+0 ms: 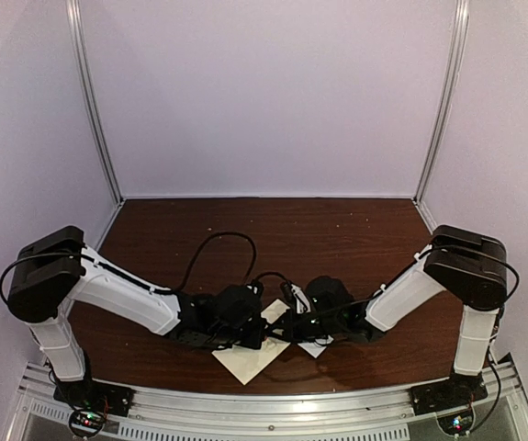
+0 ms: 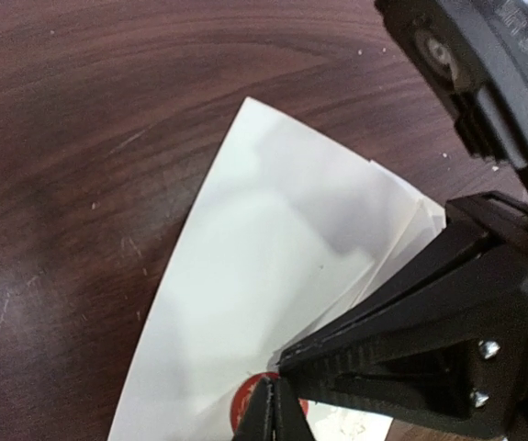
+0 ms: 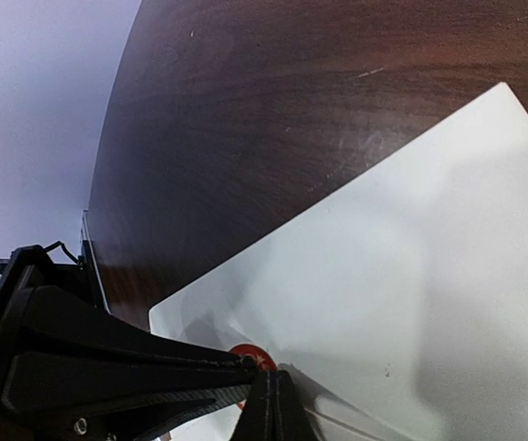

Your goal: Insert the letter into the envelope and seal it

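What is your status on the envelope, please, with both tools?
Left tool, right tool shut. Envelope lying flat, red sticker at both tips. Tools crowd each other there.

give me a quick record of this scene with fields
surface: dark wood table
envelope: cream, on the table near its front edge, between the two arms
sticker: red, round, at the envelope's edge, partly hidden by fingertips
left gripper: shut, tips at the sticker
right gripper: shut, tips meeting the left's at the sticker
who holds the sticker: cannot tell
flap: cannot tell
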Robot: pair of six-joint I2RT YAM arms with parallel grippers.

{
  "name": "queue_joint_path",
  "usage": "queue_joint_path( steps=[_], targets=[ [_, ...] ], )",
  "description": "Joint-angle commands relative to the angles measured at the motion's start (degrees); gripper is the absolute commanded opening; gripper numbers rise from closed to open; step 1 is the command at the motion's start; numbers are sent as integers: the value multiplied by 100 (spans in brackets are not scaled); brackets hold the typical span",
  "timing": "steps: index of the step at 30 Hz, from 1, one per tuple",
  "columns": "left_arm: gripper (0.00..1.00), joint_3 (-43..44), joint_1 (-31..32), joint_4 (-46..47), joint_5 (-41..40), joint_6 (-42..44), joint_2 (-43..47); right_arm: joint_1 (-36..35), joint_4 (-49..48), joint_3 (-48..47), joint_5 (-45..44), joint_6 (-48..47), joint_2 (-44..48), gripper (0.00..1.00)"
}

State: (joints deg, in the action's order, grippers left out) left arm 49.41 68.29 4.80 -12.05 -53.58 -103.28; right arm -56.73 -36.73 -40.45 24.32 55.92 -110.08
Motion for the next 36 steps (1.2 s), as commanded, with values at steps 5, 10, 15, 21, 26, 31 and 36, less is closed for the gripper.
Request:
queue_joint_path(
  steps=[5,10,15,21,26,31,36],
  targets=[
    [0,-353,-36,314,177,-198,-165,31,247,19,-183,0,-197,0],
    [0,-398,-30,338,221,-213,-237,28,253,18,-182,6,-187,0],
    [0,-474,-27,307,254,-248,-246,38,365,11,-201,-22,-9,0],
    [0,-590,-31,314,292,-301,-241,58,1092,-178,-473,-343,454,14],
    [0,-574,-26,336,299,-279,-239,61,1585,-300,-715,-610,853,15],
    [0,-555,-26,342,309,-263,-237,35,1527,-278,-554,-593,949,2],
    [0,-562,-26,339,317,-259,-234,-67,1337,-407,-313,-499,717,0]
  ],
)
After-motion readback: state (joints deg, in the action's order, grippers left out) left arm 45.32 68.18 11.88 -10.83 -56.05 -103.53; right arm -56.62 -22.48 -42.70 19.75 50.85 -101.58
